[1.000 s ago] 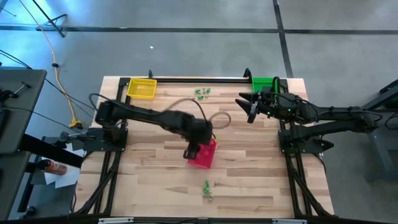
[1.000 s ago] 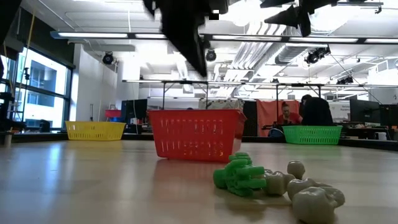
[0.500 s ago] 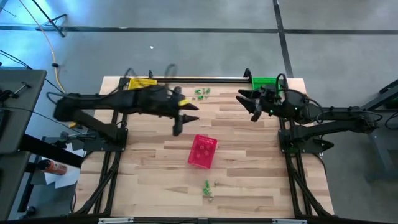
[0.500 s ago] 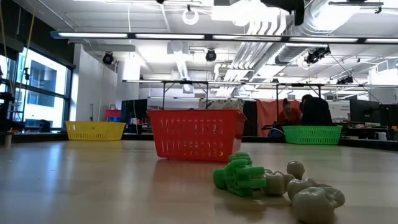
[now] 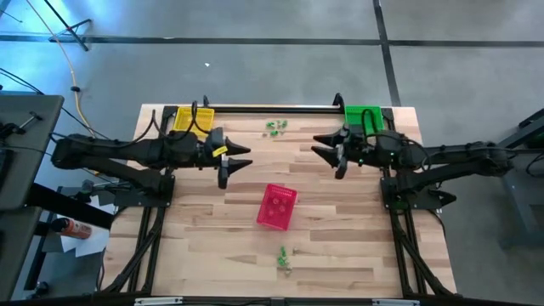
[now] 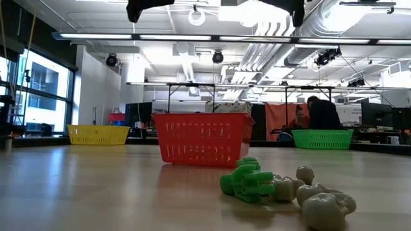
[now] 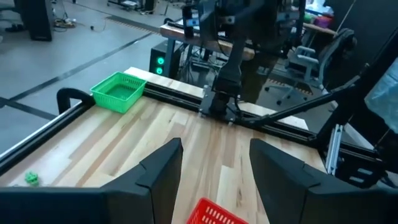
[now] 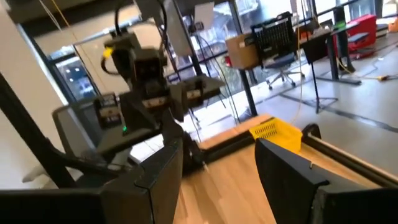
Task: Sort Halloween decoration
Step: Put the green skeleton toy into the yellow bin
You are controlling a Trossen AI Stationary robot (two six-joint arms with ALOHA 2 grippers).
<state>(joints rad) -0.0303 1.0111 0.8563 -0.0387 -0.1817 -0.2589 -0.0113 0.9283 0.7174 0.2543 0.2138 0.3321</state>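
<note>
Matt wooden table [image 5: 340, 229]; red plastic mesh basket [image 5: 277, 206].

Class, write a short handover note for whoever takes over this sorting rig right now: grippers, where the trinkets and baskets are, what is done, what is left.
Left gripper: open, empty, raised over the table's left half.
Right gripper: open, empty, raised near the green mesh basket.
Small green trinkets lie loose by the far edge; a cluster of green and pale trinkets lies by the near edge.
Red mesh basket sits mid-table, yellow mesh basket in the far left corner.
Done: no basket contents can be made out.
Left: both loose groups remain unsorted.
</note>
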